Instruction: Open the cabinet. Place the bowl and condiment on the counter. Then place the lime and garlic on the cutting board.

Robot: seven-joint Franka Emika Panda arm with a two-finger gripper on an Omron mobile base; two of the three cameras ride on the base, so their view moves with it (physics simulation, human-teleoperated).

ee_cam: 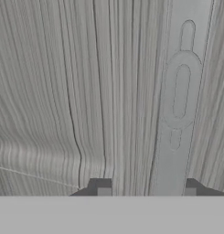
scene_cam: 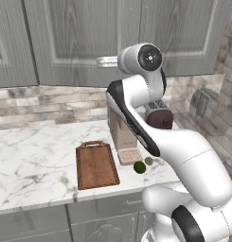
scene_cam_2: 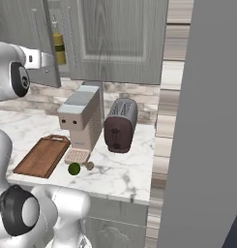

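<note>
My gripper (scene_cam: 99, 61) is raised against the grey wood-grain cabinet (scene_cam: 75, 38), its fingers apart and open. In the hand view the fingertips (ee_cam: 103, 188) stand close to the door face (ee_cam: 63, 91), with the door handle (ee_cam: 181, 91) ahead and to the right. In the right base view the left door (scene_cam_2: 28, 34) stands ajar by the gripper (scene_cam_2: 50, 59), and the condiment (scene_cam_2: 58, 48) shows on the shelf behind it. The bowl is hidden. On the counter (scene_cam: 32, 156) lies the cutting board (scene_cam: 96, 165). The lime (scene_cam: 139, 167) and garlic (scene_cam: 149, 161) lie just right of it.
A tan coffee machine (scene_cam: 122, 132) stands behind the lime, with a dark toaster (scene_cam: 159, 116) to its right. A tall grey panel (scene_cam_2: 207, 121) closes the right side. Brick backsplash (scene_cam: 51, 101) runs under the cabinets.
</note>
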